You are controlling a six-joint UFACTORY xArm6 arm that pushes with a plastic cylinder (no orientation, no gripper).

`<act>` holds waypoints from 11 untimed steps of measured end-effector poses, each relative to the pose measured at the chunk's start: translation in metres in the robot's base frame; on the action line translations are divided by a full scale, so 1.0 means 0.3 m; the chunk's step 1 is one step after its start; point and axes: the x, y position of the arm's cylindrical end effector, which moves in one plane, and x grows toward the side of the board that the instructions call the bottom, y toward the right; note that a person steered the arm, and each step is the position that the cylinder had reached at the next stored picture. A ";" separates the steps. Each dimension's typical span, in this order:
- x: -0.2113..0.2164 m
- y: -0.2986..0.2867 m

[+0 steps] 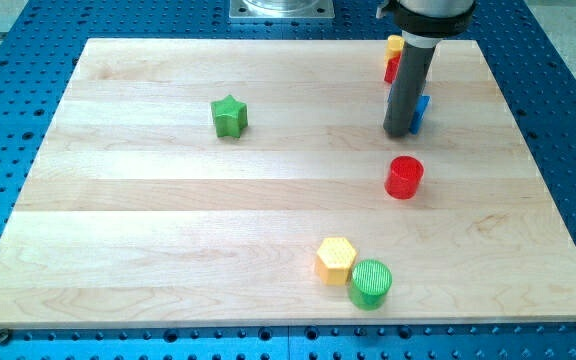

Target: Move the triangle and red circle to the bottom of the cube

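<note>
The red circle (404,177) lies on the board at the view's right of centre. My rod comes down from the view's top right, and my tip (398,131) rests just above the red circle, a small gap between them. A blue block (421,112) is mostly hidden behind the rod on its right; its shape cannot be made out. Behind the rod near the top edge a yellow block (395,45) sits against a red block (391,68), both partly hidden.
A green star (229,116) lies at the upper left of centre. A yellow hexagon (336,260) and a green circle (370,283) touch each other near the bottom edge. The wooden board (118,220) lies on a blue perforated table.
</note>
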 end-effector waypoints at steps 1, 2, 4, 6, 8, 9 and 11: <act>0.073 0.000; 0.074 -0.094; 0.073 -0.312; 0.083 -0.359; 0.359 -0.255; 0.490 -0.061; 0.260 -0.042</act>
